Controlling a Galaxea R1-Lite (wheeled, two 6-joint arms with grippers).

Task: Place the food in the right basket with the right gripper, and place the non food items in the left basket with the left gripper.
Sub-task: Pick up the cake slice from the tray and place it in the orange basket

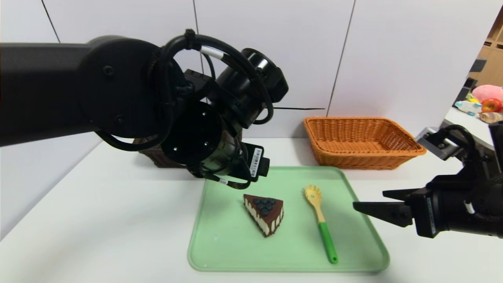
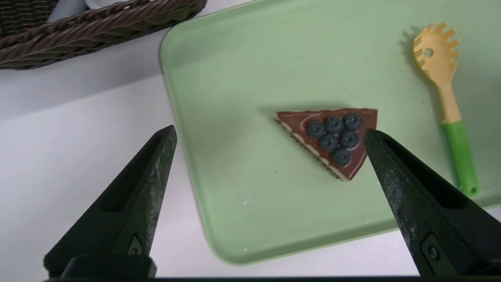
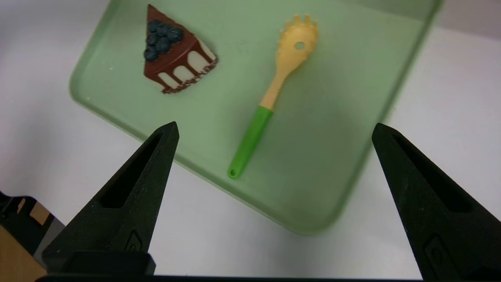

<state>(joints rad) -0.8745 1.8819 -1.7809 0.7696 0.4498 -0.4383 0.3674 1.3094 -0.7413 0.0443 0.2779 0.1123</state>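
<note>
The white desk [image 1: 98,220] carries a light green tray [image 1: 235,251] in the near middle. Behind the tray, on the far right, stands an orange woven basket [image 1: 359,143]. On the far left a dark brown woven basket [image 2: 98,27] stands just beside the tray's far left corner; in the head view the left arm hides most of it.

The left gripper [image 2: 270,135] hangs above the left part of the tray, pointing down, with its two fingers spread wide and nothing between them. The right gripper [image 1: 369,201] is at the right edge of the tray, pointing to the left, also wide apart and empty.

On the tray lies a spaghetti spoon [image 1: 320,222] with a yellow head and a green handle, on the right half, the head toward the far side. A slice of chocolate cake [image 1: 265,212] with blueberries on top lies in the middle of the tray, left of the spoon and apart from it.
</note>
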